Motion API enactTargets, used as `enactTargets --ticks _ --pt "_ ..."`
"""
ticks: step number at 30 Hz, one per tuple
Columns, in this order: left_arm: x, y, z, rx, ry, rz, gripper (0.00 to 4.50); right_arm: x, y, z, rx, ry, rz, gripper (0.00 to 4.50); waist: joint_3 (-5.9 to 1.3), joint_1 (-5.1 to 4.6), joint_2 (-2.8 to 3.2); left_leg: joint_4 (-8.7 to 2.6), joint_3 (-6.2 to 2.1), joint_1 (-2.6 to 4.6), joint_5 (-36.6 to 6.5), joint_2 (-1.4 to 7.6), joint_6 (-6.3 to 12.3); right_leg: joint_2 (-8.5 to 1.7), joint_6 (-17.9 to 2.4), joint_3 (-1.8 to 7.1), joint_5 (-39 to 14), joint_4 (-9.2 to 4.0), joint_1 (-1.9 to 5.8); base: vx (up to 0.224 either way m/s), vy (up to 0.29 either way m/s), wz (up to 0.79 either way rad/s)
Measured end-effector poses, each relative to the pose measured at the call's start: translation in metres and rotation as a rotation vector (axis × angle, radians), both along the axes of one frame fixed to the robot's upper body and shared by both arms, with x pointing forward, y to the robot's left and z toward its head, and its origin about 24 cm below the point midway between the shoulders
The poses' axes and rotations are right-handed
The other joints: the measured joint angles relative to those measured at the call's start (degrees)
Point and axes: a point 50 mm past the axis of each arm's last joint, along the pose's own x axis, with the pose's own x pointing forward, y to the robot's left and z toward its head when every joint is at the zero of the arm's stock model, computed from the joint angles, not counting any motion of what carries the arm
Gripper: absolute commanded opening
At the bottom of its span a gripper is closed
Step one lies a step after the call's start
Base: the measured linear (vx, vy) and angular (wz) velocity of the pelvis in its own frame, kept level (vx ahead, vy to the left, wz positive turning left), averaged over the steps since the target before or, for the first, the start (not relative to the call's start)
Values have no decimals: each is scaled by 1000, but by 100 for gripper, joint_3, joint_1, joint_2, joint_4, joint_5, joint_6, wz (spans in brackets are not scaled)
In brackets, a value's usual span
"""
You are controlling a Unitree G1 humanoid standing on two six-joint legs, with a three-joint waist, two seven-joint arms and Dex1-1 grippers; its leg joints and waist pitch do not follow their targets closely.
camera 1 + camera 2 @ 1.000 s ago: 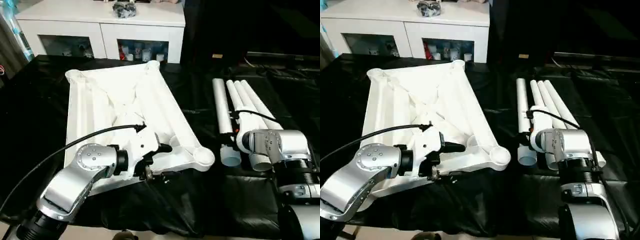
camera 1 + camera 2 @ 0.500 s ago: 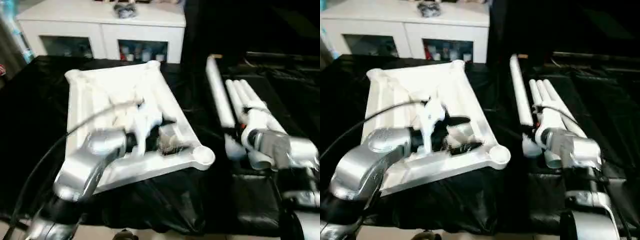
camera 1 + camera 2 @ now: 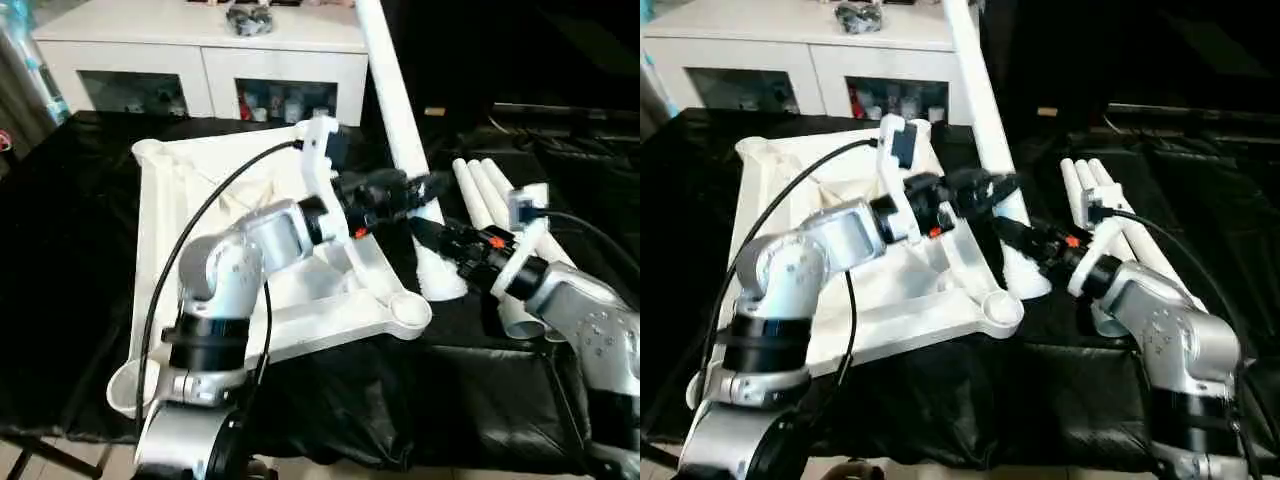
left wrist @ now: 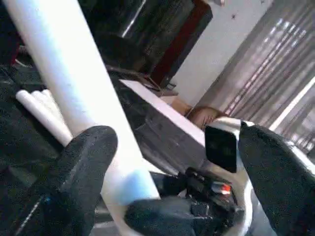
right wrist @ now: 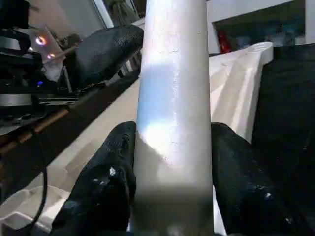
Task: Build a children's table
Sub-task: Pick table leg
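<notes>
The white table top (image 3: pixel 165 230) lies upside down on the black cloth, ribbed underside up, with a corner socket (image 3: pixel 408 312) at its near right. My right gripper (image 3: pixel 425 230) is shut on the thick lower part of one white leg (image 3: pixel 392 105). This leg stands steeply tilted, its wide end low beside the top's right edge. The wrist view has the leg (image 5: pixel 172 73) clamped between both black fingers. My left gripper (image 3: pixel 405 190) reaches over the top to the same leg, open. The leg (image 4: pixel 64 73) passes close to one finger (image 4: pixel 91 162). Three more legs (image 3: pixel 487 192) lie side by side at the right.
A white cabinet with glass doors (image 3: pixel 200 55) stands behind the table. Black cloth (image 3: pixel 60 250) covers the work surface to its front edge. My left arm's black cable (image 3: pixel 185 250) arcs over the table top.
My right gripper has lifted one leg out of the row and swung it up steeply. My left arm has left the top's near edge and reached across to that leg, fingers opened wider.
</notes>
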Motion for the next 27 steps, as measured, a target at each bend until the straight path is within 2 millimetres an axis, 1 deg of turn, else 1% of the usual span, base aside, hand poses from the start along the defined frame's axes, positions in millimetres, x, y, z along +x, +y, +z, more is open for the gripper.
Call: enactTargets --ticks 5,11,12,14,16,20,27 --pt "-1 -3 2 -43 33 -6 450 -7 -4 0 29 -3 19 185 3 47 -6 1 0 -4 0 1 0 -4 2 -1 2 -1 -2 0 0 0" --pt "1 -4 5 -47 39 25 450 -9 -5 3 56 -7 40 185 5 66 -8 0 0 -7 0 3 0 -3 4 -1 1 -3 -6 0 0 0" --pt "3 -4 5 -41 42 44 450 -10 -4 4 66 -14 58 185 5 69 -8 0 1 -8 0 3 0 -3 4 -1 1 -4 -6 0 0 0" --pt "6 -4 -1 -20 73 71 450 -14 8 13 85 -59 150 185 5 61 -9 -1 0 -8 0 5 1 -2 6 1 -1 -6 -7 0 0 0" --pt "7 -8 -6 3 91 79 450 -17 16 17 99 -83 205 184 7 84 -11 -1 -1 -12 0 6 1 -2 7 -1 -2 -11 -7 0 0 0" --pt "8 -7 -6 10 88 94 450 -16 16 16 97 -77 203 184 7 124 -12 0 3 -16 0 6 1 -5 7 -2 -1 -15 -7 0 0 0" --pt "9 -5 -5 -1 96 107 450 -17 17 15 75 -70 213 184 7 113 -12 -5 3 -16 0 7 1 -4 8 -3 -2 -16 -9 0 0 0"
